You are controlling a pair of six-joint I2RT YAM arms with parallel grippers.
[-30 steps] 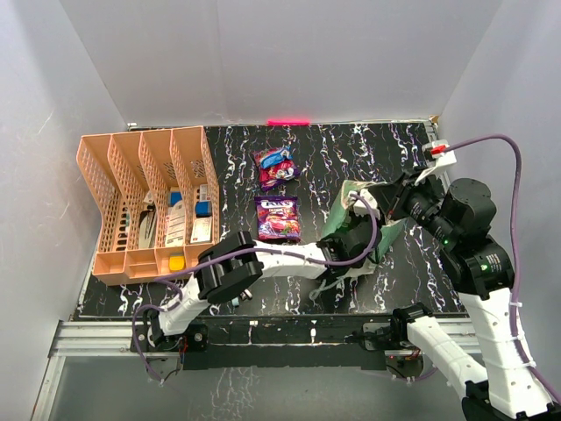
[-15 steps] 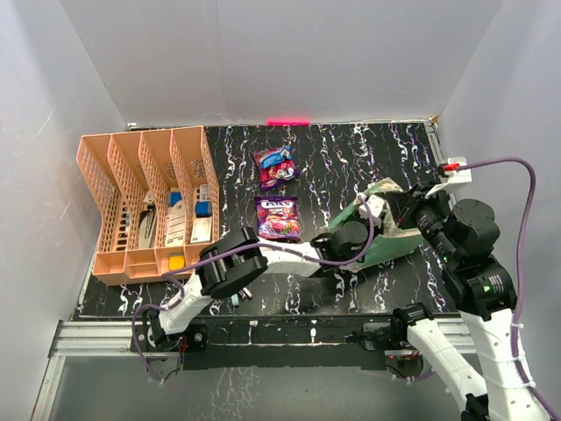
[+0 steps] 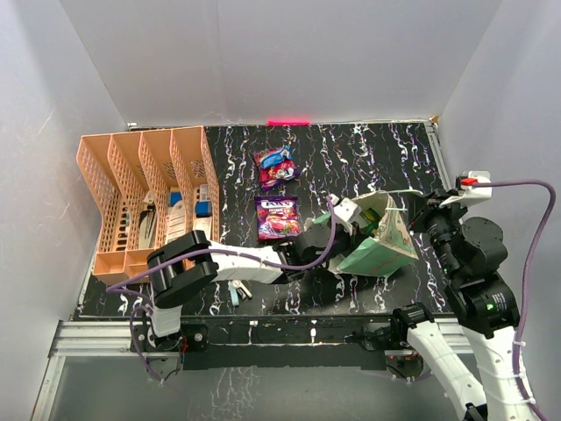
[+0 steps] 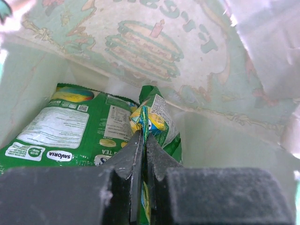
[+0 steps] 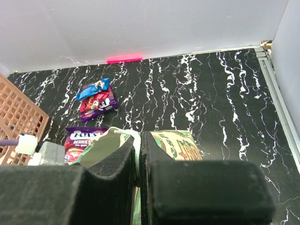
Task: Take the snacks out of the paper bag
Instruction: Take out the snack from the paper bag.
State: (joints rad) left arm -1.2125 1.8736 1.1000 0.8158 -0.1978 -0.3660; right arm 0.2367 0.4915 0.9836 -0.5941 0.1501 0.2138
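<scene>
The cream paper bag (image 3: 379, 250) with green print lies on its side on the black table, mouth towards the left. My left gripper (image 4: 144, 136) is inside the bag, shut on the crimped edge of a small green and yellow packet (image 4: 157, 115). A larger green packet (image 4: 70, 131) lies flat beside it on the bag's floor. My right gripper (image 5: 139, 140) is shut on the bag's white string handle (image 5: 133, 136), holding the mouth up. A purple packet (image 3: 278, 217) and a red, purple and blue packet (image 3: 274, 167) lie on the table outside the bag.
An orange slotted tray (image 3: 105, 189) with small items stands at the left. A few small loose things (image 3: 237, 291) lie near the front edge beside the left arm. White walls close in the table at the back and on both sides.
My right gripper has pulled the bag's rim to the right and nearer, so the bag now lies further right. My left arm has moved back to the left, its gripper staying in the bag.
</scene>
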